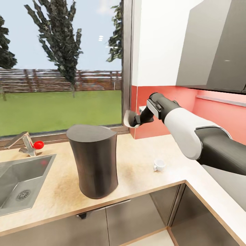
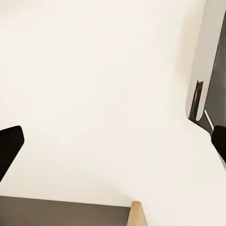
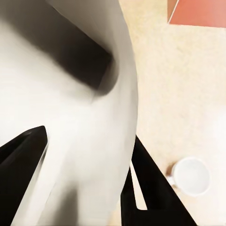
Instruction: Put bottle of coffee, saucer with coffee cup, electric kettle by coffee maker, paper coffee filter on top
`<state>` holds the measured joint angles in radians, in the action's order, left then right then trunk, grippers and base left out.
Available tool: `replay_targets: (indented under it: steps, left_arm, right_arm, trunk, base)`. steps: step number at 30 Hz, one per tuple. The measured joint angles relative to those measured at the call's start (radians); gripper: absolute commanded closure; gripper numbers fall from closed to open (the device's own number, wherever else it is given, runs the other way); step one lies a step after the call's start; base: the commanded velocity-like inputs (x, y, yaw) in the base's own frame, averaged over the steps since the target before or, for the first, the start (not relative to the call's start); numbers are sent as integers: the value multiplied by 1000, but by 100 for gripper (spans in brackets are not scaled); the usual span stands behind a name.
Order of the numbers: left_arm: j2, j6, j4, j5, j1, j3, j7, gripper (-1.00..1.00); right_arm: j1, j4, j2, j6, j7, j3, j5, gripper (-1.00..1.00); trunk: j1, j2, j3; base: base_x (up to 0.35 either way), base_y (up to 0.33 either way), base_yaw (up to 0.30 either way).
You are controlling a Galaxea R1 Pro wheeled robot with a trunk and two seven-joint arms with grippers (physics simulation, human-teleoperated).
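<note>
The right pincer (image 1: 134, 120) grips the paper coffee filter (image 1: 130, 118) in the air above the table (image 1: 143, 160), between coffee maker (image 1: 94, 160) and coffee cup (image 1: 159, 165). The left pincer (image 2: 113, 146) gapes wide.

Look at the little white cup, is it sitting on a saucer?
No, the coffee cup stands straight on the bare kitchen countertop, with no dish under it.
</note>
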<state>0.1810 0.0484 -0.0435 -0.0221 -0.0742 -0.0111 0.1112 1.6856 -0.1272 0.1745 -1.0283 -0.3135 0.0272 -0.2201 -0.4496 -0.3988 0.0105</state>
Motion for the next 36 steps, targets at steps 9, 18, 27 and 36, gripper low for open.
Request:
replay_targets:
  steps: [9, 18, 27, 36]
  left_arm:
    - [0, 1, -1, 0, 7, 0, 0, -100]
    - [0, 2, -1, 1, 20, 0, 0, -100]
    - [-4, 3, -1, 1, 23, 0, 1, -100]
    - [-8, 3, -1, 1, 23, 0, 2, -100]
  right_arm:
    - [0, 9, 0, 0, -8, -128, 0, 100]
    - [0, 9, 0, 0, -9, -155, 2, 100]
    - [-1, 10, 0, 0, -9, -175, 0, 100]
    - [0, 84, 0, 0, -9, -176, 0, 100]
  trunk:
    - [0, 0, 0]
    - [1, 0, 2]
    - [0, 1, 13]
    - [0, 1, 23]
  base:
    - [0, 0, 0]
    - [100, 0, 24]
    - [198, 0, 109]
    - [7, 0, 123]
